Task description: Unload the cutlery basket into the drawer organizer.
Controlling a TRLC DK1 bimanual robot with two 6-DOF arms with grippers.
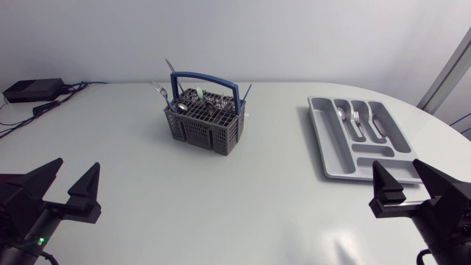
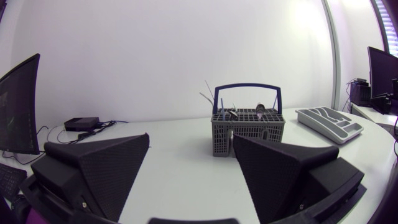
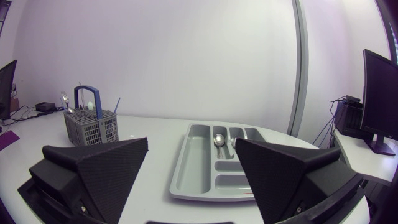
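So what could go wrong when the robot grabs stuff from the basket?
The blue handle arches over the basket, so reaching in could knock it. The cutlery stands bunched together, so pulling one piece may drag another. The organizer sits apart, so a loosely held piece could drop on the way.

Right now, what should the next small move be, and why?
Probably extend the left gripper toward the basket, fingers open. Both it and the right gripper are open and empty near the table's near edge. The basket holds upright cutlery and, in the left wrist view, sits ahead and to the right of that gripper. The organizer holds only a few pieces.
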